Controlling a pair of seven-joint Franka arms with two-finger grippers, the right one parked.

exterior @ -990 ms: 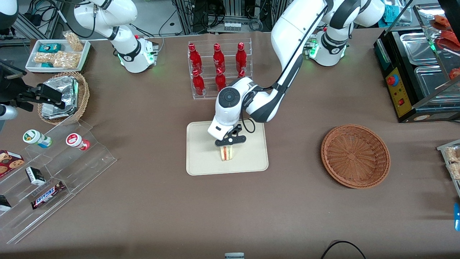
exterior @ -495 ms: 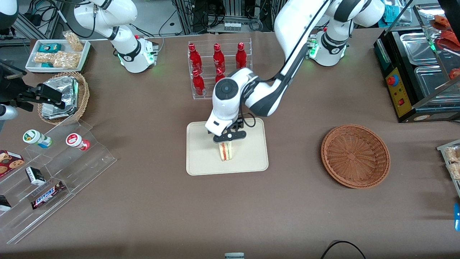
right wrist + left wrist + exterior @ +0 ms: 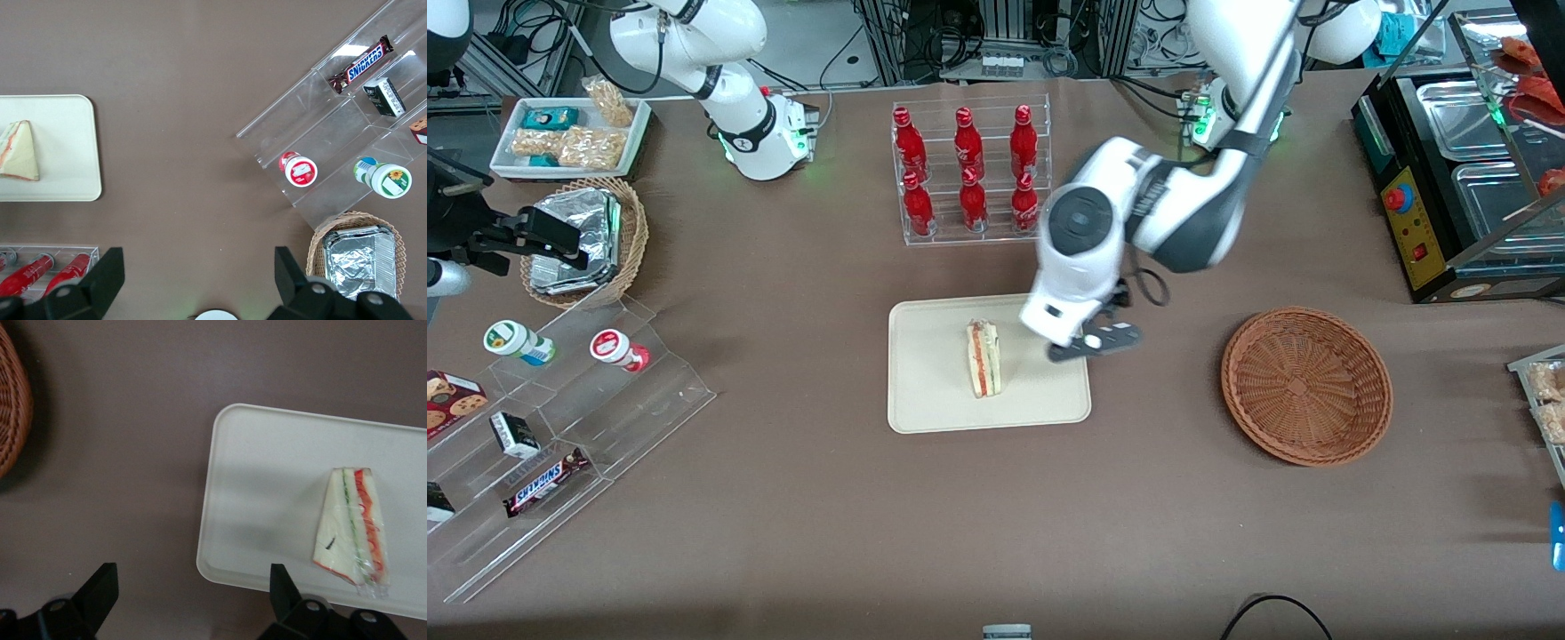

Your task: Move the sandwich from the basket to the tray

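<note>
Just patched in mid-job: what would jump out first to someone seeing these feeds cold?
The triangular white-bread sandwich with red and green filling lies alone on the flat cream rectangular tray at mid-table. The left arm's claw hangs open and empty above the tray's edge nearest the wide reddish-brown wicker basket, which sits bare toward the working arm's end. Farther from the front camera than the tray, red bottles fill a clear rack.

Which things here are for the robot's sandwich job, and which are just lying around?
For the job:
triangular white-bread sandwich, lying on the
cream rectangular tray
reddish-brown wicker basket
open gripper, over the tray's edge

Lying around:
red bottles
foil packets
Snickers bar
</note>
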